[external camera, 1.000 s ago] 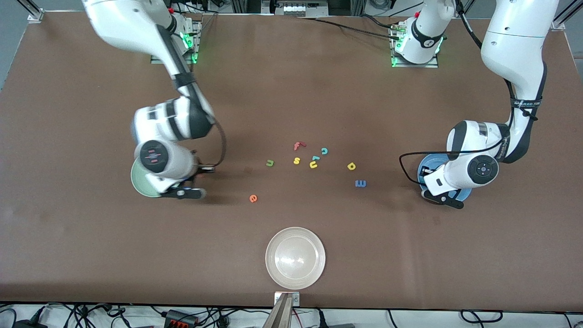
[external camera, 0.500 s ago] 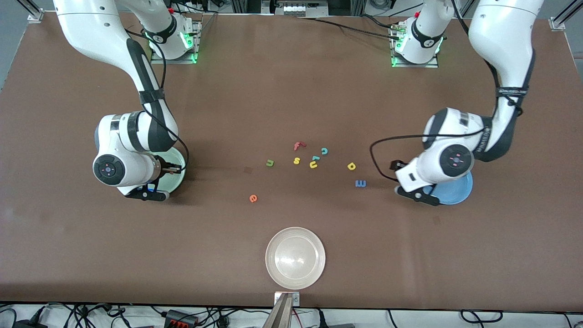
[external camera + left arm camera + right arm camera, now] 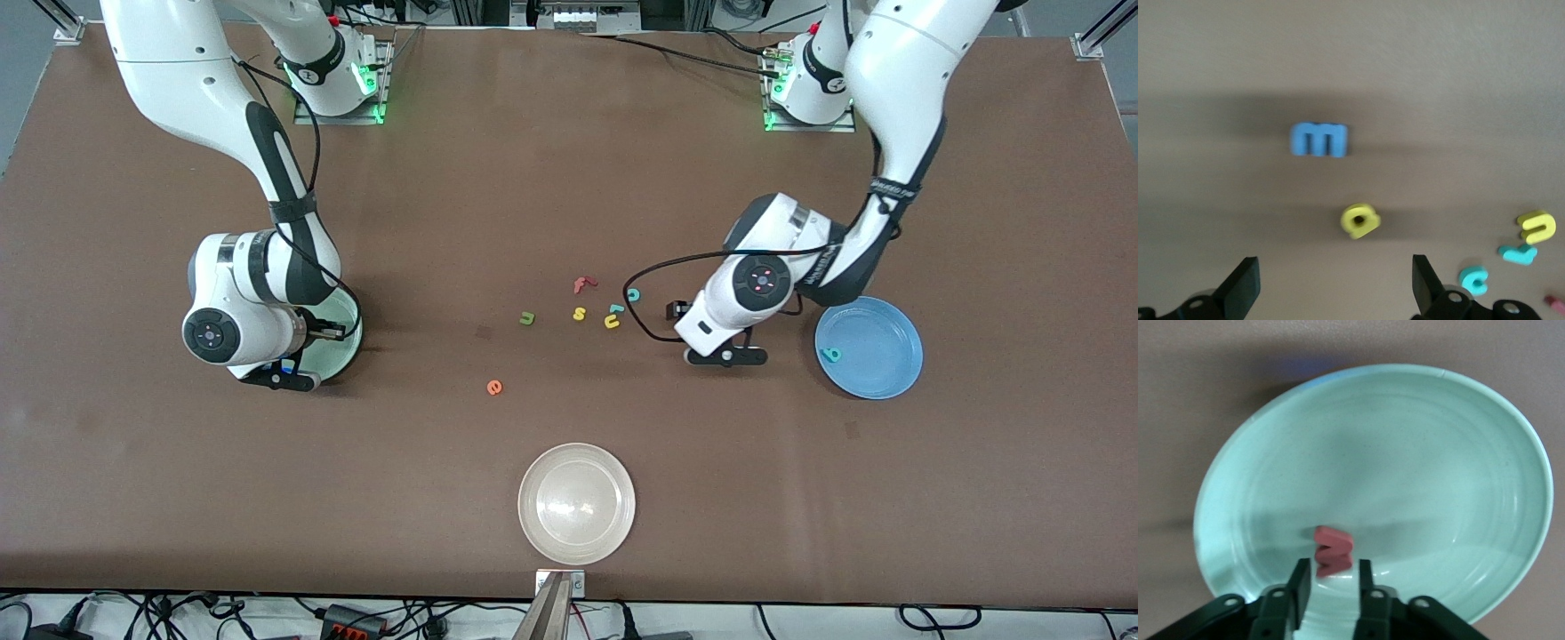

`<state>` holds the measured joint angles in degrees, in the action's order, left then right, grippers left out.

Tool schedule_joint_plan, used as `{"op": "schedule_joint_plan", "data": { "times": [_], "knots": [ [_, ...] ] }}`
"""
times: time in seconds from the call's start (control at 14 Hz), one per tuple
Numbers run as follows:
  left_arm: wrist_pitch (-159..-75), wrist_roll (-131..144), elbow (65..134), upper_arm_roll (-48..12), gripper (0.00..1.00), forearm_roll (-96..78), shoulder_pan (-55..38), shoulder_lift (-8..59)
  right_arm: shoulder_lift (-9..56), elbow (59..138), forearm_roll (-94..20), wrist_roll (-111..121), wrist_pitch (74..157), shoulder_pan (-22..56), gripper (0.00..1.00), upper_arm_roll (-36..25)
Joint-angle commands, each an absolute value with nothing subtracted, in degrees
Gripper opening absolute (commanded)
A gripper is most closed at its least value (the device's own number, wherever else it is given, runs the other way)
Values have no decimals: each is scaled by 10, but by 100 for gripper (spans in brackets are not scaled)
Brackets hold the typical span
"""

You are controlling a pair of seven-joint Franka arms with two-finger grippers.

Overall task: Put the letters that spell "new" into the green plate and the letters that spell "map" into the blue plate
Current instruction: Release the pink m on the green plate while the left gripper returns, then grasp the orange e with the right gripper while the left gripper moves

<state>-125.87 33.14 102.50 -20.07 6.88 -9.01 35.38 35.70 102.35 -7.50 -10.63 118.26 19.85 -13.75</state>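
My right gripper [image 3: 1331,588] hangs low over the green plate [image 3: 1458,473], jaws a little apart. The pinkish-red w [image 3: 1333,550] lies in the plate just past the fingertips, touched by neither. My left gripper [image 3: 1336,288] is wide open over the table beside the yellow a [image 3: 1360,221], with the blue m [image 3: 1319,139] close by. In the front view the left gripper [image 3: 725,356] hides both letters. The teal p [image 3: 831,354] lies in the blue plate [image 3: 880,378]. The green n [image 3: 527,317] and orange e [image 3: 494,387] lie on the table, the e nearer the camera.
A red f [image 3: 582,284], teal c [image 3: 633,294], yellow s [image 3: 579,313] and yellow u [image 3: 612,322] cluster mid-table beside the n. A whitish-beige plate [image 3: 576,551] stands near the table's front edge.
The left arm has swung from over the blue plate to over the m and a, leaving the p in the plate. The right gripper has reached the green plate and parted its jaws off the w.
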Motion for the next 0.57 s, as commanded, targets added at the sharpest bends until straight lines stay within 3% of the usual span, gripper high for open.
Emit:
{"op": "schedule_joint_plan", "data": {
  "times": [0.0,0.14,0.5],
  "knots": [
    [-1300,352,1035,-203,91,81,-99,368,338,1009,-79,-109,1182,199,100,-133],
    [-1306,352,1031,-203,76,82,-104,376,335,964,-78,-109,1179,205,100,-128],
    [-1332,349,1035,-197,69,83,-100,390,380,859,-84,-122,1185,269,98,-119]
  ]
}}
